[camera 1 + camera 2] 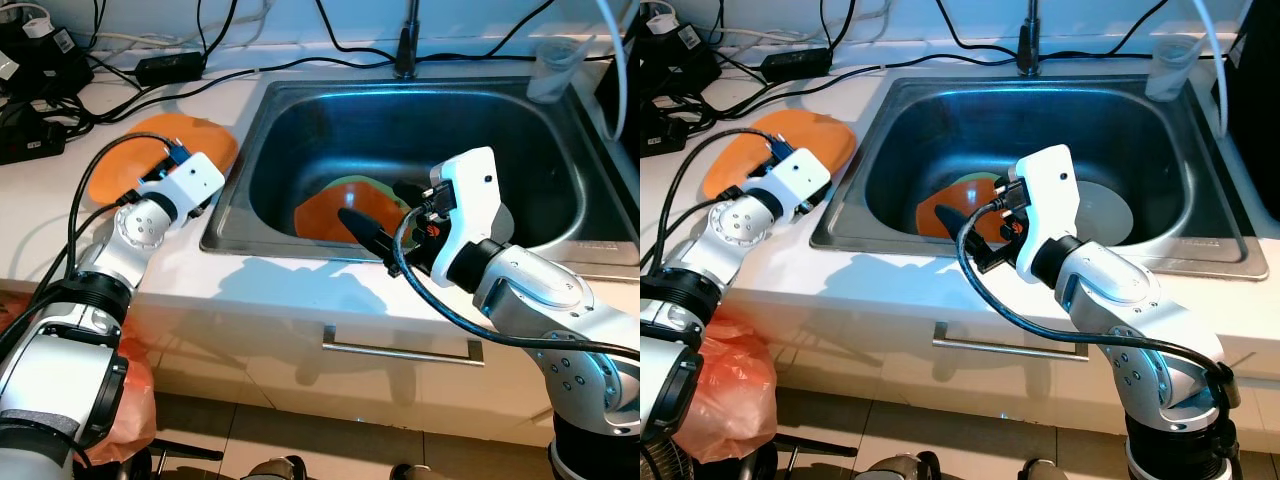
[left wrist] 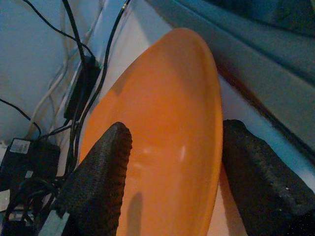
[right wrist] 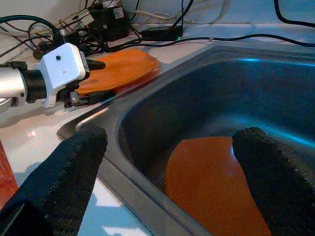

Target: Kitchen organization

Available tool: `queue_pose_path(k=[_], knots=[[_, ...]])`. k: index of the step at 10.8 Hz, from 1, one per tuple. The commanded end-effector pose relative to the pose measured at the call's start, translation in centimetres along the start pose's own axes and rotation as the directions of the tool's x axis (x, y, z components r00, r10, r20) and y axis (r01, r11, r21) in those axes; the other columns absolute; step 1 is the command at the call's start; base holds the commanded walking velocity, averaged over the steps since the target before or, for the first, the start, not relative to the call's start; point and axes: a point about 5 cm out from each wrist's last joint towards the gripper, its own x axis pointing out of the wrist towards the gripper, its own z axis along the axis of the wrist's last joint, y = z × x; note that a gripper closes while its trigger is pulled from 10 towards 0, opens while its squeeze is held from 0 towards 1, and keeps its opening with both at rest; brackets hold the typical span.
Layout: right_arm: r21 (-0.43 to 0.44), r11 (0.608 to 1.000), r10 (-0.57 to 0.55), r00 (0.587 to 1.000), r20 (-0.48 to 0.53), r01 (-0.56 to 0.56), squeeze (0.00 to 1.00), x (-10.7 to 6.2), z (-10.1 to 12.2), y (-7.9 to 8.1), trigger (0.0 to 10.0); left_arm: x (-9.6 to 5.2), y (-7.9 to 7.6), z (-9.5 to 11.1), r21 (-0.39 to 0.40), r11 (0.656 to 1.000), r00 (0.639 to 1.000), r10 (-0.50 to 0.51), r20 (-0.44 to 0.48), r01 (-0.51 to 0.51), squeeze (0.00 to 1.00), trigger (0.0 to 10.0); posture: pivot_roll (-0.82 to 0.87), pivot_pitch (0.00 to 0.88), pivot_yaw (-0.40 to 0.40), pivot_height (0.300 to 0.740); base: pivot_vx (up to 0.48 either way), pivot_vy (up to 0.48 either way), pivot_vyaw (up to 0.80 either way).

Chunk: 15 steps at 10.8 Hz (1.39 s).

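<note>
- Two orange plates are in view: one lies tilted on the white counter (image 1: 60,215) left of the sink, the other lies in the sink basin.
- No brand, label or writing can be read on any item; the small tags on the black adapters (image 1: 40,60) at the back left are too blurred to make out.
- Left claw (image 2: 170,182): fingers apart, one on each side of the counter plate (image 1: 150,150). The left wrist view shows the plate rim running between the two black fingertips (image 2: 101,172); whether the pads touch the plate cannot be told.
- Right claw (image 3: 167,162): fingers spread wide, holding nothing, reaching over the front edge of the sink (image 1: 300,100).
- Sink plate (image 1: 335,212): it lies on the basin floor near the front wall, below and just beyond the right claw's fingertips, apart from them. A green rim shows at its far edge.
- Grey round plate (image 1: 1102,212) lies on the basin floor to the right of the orange one, partly hidden by the right arm.
- Clear plastic cup (image 1: 553,68) stands on the counter at the sink's back right corner.
- Tap base (image 1: 405,50) stands behind the basin; black cables (image 1: 250,65) run along the back of the counter.
- Metal drawer handle (image 1: 400,350) is on the cabinet front below the sink; an orange plastic bag (image 1: 735,385) lies low on the left.
</note>
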Motion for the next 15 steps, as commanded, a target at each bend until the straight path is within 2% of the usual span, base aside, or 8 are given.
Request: queue_pose_path(k=[1,10,12,15], knots=[[-0.001,1.000,0.012,1.000,0.007,-0.012,0.00,-0.1,0.2,0.3,10.0,-0.4,-1.4,-1.7,0.004,0.998,0.996,-0.061,-0.072,0.062,0.00,0.0,-0.03,0.142,0.136,0.740,0.000,0.000,0.00],[0.000,1.000,0.011,1.000,0.007,-0.011,0.00,0.0,0.2,0.2,10.0,-0.4,-1.6,-2.0,0.001,0.998,0.995,-0.069,-0.075,0.069,0.00,0.0,-0.02,0.140,0.133,0.740,0.000,0.000,0.00],[-0.002,1.000,0.010,1.000,0.009,-0.010,0.00,0.1,0.2,0.1,10.0,-0.4,-1.0,-1.3,0.050,0.999,0.999,-0.008,-0.033,0.010,0.00,0.0,-0.02,0.130,0.132,0.740,0.000,0.000,0.00],[-0.008,1.000,0.009,1.000,0.012,-0.009,0.00,0.2,0.3,0.0,10.0,-0.2,-0.8,-0.3,0.071,0.995,0.997,0.070,0.038,-0.073,0.00,0.0,-0.02,0.116,0.129,0.740,0.000,0.000,0.00]])
